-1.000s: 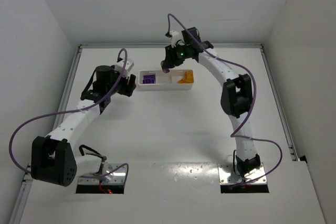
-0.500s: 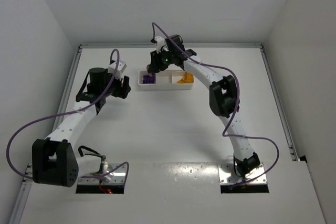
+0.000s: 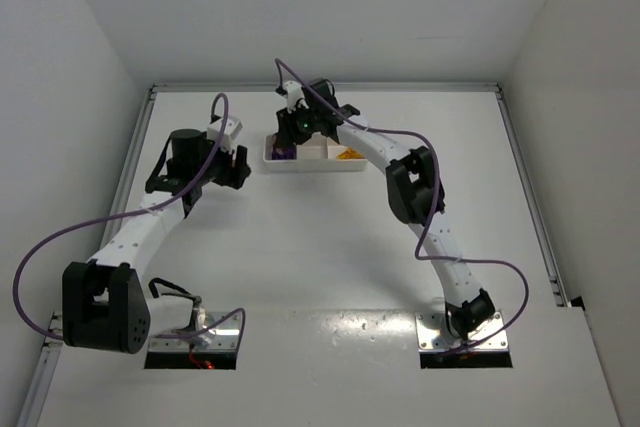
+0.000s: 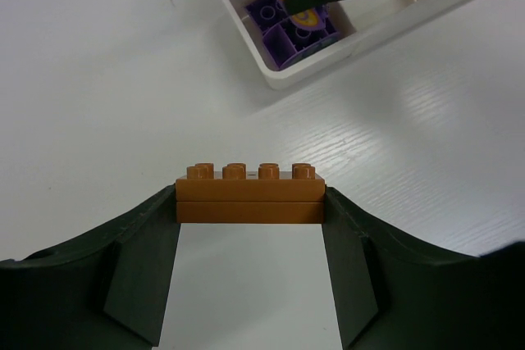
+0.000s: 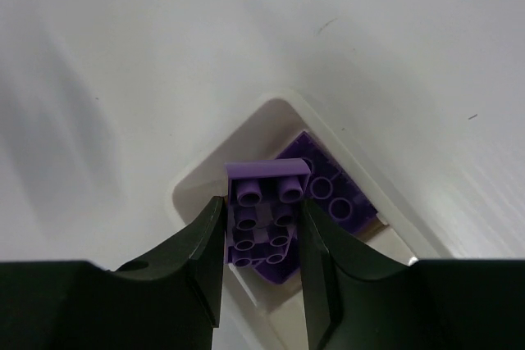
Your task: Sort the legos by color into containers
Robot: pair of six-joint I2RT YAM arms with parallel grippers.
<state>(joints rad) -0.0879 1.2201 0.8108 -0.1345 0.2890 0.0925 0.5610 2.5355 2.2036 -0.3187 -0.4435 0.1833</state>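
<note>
Left gripper (image 4: 250,212): clamped on a brown brick (image 4: 250,190), gripped by its two short ends and lying crosswise between the fingers. Long and flat, orange-brown, eight round studs in two rows on top, faint seam along the side as of two thin plates stacked. Held over bare white table (image 4: 123,79), near the left end of the tray (image 4: 289,81) but apart from it, level with the tray in the top view. Right gripper (image 5: 262,239): closed on a purple brick (image 5: 264,194), held studs toward the wrist camera, two columns of studs visible, one end poking out past the fingertips. Positioned directly above the left end compartment of the tray; contact with the pieces below not discernible. Tray: white, long, shallow, rounded corners, three compartments side by side, set toward the far edge of the table. Left compartment: purple bricks (image 4: 287,38) already inside, lying flat, square outlines and round studs showing. Right compartment: orange-yellow brick (image 3: 350,155), shape too small to resolve from above. Middle compartment largely visible in the top view.
</note>
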